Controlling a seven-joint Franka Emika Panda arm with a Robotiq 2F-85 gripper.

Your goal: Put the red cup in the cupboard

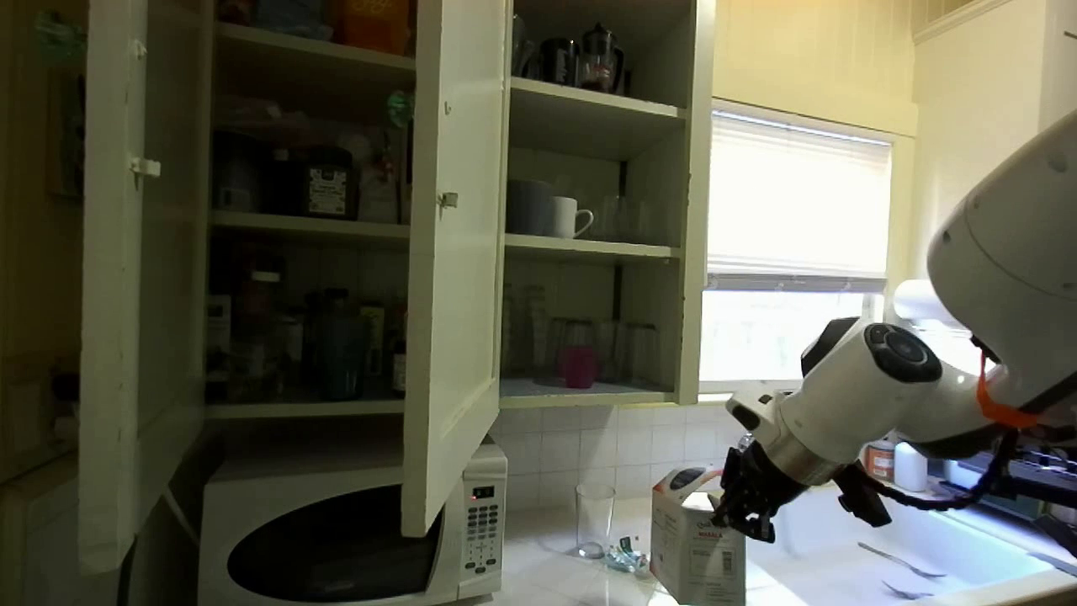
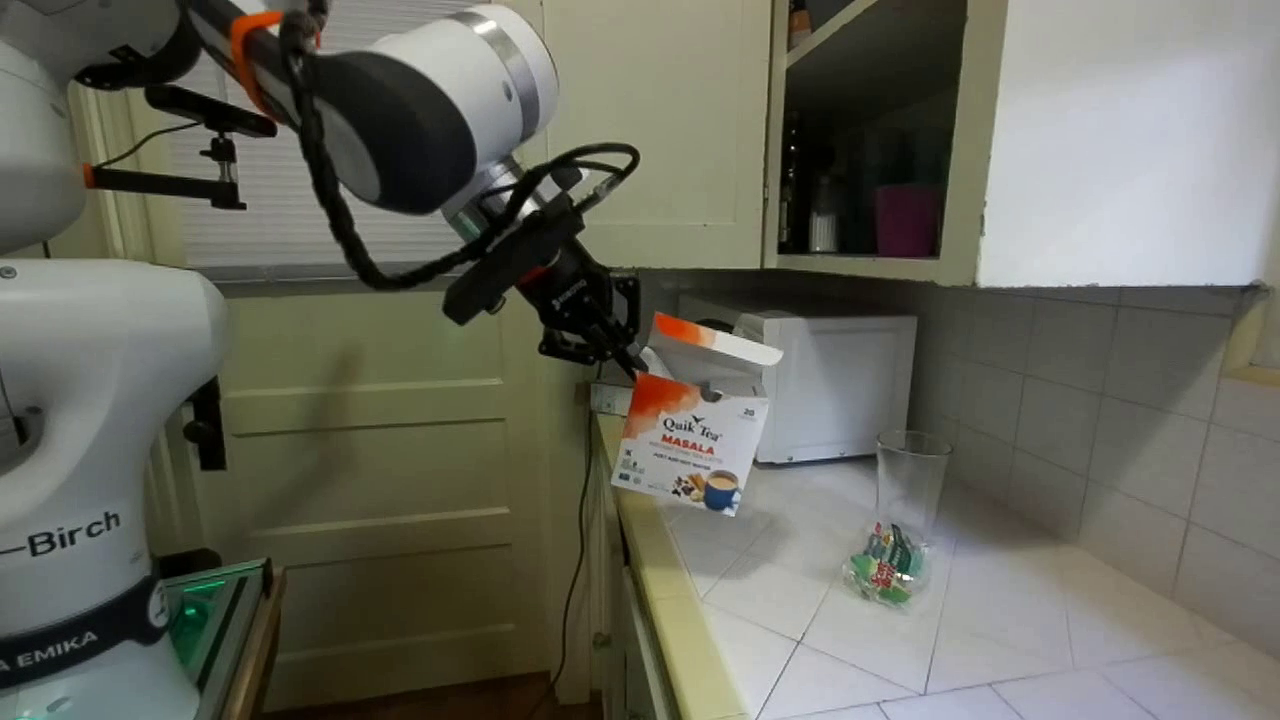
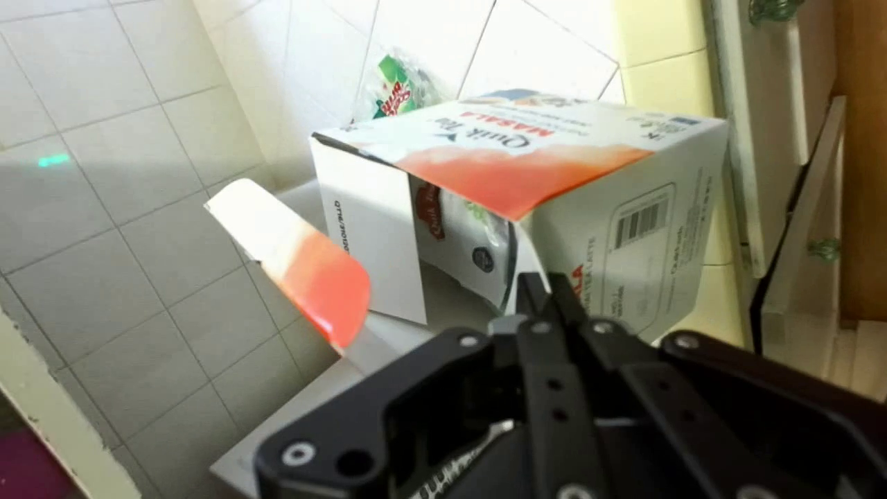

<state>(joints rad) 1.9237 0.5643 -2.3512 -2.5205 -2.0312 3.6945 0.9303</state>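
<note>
The red cup, a magenta tumbler (image 1: 579, 364), stands upright on the lowest shelf of the open cupboard (image 1: 688, 202), among clear glasses. In an exterior view it also shows behind the frame (image 2: 908, 220) of the cupboard (image 2: 968, 150). A dark magenta patch at the wrist view's lower left may be this cup (image 3: 24, 468). My gripper (image 2: 632, 362) is well below the shelf and away from the cup. In the wrist view my fingers (image 3: 547, 294) are shut on the side wall of an opened tea box (image 3: 513, 145), which hangs tilted above the counter edge (image 2: 690, 440).
Two panelled doors stand open, one (image 1: 458, 252) jutting forward. A white microwave (image 1: 336, 539) sits below. A clear glass (image 2: 912, 480) and a plastic-wrapped packet (image 2: 888, 565) stand on the tiled counter (image 2: 800, 650). A white sink (image 1: 841, 539) holds cutlery. Mugs, including a white one (image 1: 565, 217), fill upper shelves.
</note>
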